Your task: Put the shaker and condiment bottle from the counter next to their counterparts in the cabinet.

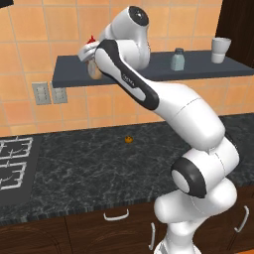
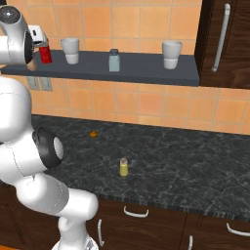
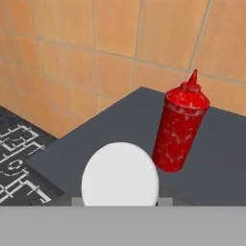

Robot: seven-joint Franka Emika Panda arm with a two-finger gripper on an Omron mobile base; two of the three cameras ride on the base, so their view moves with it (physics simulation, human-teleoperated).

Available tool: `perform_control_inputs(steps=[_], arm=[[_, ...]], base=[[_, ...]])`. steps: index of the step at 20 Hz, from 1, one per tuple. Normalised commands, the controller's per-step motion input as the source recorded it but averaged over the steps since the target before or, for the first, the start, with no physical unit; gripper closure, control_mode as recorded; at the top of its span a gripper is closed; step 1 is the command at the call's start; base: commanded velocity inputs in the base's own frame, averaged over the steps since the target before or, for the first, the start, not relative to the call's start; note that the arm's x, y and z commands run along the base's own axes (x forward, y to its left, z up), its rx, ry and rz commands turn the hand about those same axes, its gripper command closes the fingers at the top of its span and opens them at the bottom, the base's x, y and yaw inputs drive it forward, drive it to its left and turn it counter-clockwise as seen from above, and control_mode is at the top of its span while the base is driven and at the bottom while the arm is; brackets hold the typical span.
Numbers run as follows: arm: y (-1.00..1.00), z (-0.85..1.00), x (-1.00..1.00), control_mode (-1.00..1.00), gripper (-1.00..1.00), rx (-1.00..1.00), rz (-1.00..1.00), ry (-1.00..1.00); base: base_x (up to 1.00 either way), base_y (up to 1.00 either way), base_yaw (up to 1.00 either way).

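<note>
Condiment bottle (image 3: 120,175) gripped between closed fingers of gripper (image 3: 120,202), held over left end of cabinet (image 2: 146,73), just beside red bottle (image 3: 182,127); looks rigid, light, rounded sides probably slick, so hold high on body under cap; shaker (image 2: 124,167) upright on counter (image 2: 185,166), small, light, likely tippy, best pinched mid-body; pale shaker (image 2: 114,60) mid-shelf between two cups; bottle body hidden by own white cap in hand view, by arm in left base view; fingertips barely visible; small orange speck on counter unclear

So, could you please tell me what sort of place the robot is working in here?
A simulated kitchen, most likely: a stove set into a black marbled counter, orange wall tiles, and a wall shelf holding cups and a red squeeze bottle.
</note>
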Motion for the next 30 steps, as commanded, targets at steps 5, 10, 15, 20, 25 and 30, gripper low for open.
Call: perform_control_inputs(steps=[5,10,15,20,25,30], arm=[[0.11,-0.05,0.27,-1.0,1.0,0.0,0.0,0.0],[0.11,-0.1,0.29,-1.0,1.0,-0.02,0.0,0.0],[0.08,-0.18,0.26,-1.0,1.0,-0.02,0.01,0.0],[0.03,-0.12,0.1,-1.0,-1.0,-0.01,0.02,-0.01],[0.0,0.03,-0.01,-1.0,-1.0,0.0,0.04,0.0],[0.0,0.13,-0.2,-1.0,-1.0,0.02,0.05,0.0]], base=[[0.0,0.0,0.0],[0.0,0.0,0.0],[0.0,0.0,0.0],[0.0,0.0,0.0],[0.0,0.0,0.0],[0.0,0.0,0.0]])
